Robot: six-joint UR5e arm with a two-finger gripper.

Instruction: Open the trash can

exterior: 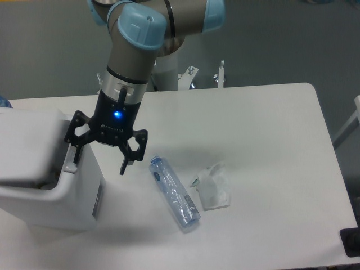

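The gripper (99, 159), jaws spread wide and empty, pressed one finger on the grey tab (70, 166). The trash can (50, 185), at the table's (264, 129) left edge, showed its lid (28, 143) tilted up, apparently released by that press.

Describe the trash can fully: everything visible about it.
The trash can is a large white boxy bin, plastic-looking, with rounded corners, standing upright at the table's left edge and partly cut off by the frame. Its flat lid is tilted up, showing a dark gap beneath. One finger of the open gripper sits at the grey tab on its rim.
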